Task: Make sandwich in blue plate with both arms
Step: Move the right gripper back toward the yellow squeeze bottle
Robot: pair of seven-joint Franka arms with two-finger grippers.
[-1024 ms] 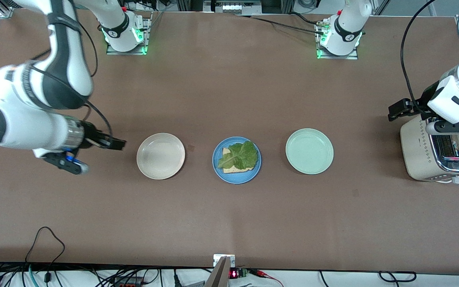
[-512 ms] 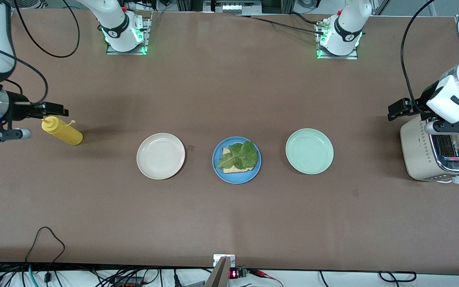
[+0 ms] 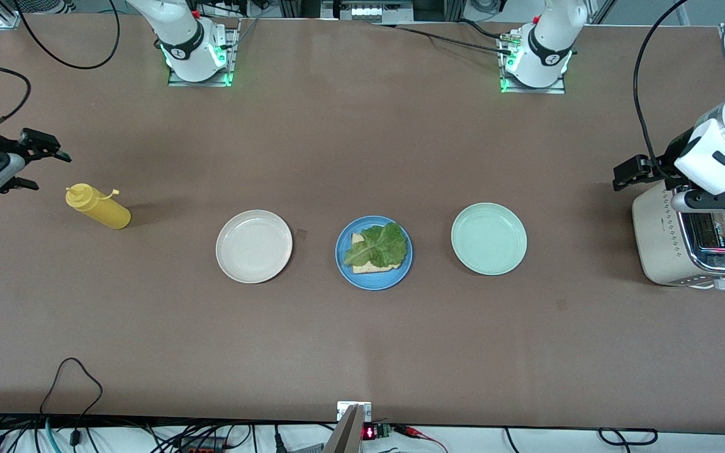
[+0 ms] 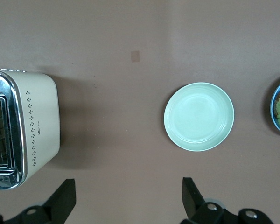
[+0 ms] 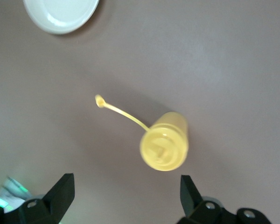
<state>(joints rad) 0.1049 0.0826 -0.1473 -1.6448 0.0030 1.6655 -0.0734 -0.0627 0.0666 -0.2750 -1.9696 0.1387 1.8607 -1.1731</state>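
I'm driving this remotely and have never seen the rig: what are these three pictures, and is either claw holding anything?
Two white robot arms work at a brown table. The big picture looks down from across it; the other two come from wrist cameras.

The right claw is open over the table near a yellow squeeze bottle. The left claw is open above a cream toaster. Neither holds anything.

In a row lie a beige plate, the blue plate with bread under lettuce, and a pale green plate.

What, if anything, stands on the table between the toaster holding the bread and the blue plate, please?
The pale green plate lies between the toaster and the blue plate. It is low and flat, so bread carried above it should probably pass clear.
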